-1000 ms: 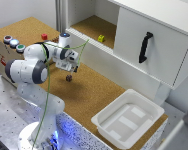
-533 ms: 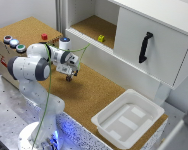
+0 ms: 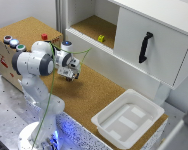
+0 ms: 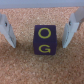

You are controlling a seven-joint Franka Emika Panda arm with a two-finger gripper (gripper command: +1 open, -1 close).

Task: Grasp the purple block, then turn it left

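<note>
Wrist view footage shows the purple block (image 4: 44,41) lying on the cork surface of the desk (image 4: 30,70), directly between the two pale fingers (image 4: 71,26) of the gripper (image 4: 39,31). The jaws are seen spread wide, with a clear gap left on each side of the block, so nothing is gripped. Two yellow characters are printed on two adjoining faces of the block: an "O" above and a "G" below.

In the exterior view, the block itself is hidden beneath the gripper (image 3: 71,76), which is held low over the cork desk (image 3: 94,95) in front of the white cabinet (image 3: 144,45). Compared with the earlier frames, the wrist has been lowered slightly and brought nearer the desk surface; otherwise the arm's pose is little changed.

A small yellow block (image 3: 101,38) is seen on the cabinet's open shelf, and a small red block (image 3: 44,36) on the raised cork ledge at the exterior view's left. Three round buttons (image 3: 13,43) are set on that ledge's near corner. A white tray (image 3: 128,119) is placed at the exterior view's right, well apart from the gripper. No other writing can be read.
</note>
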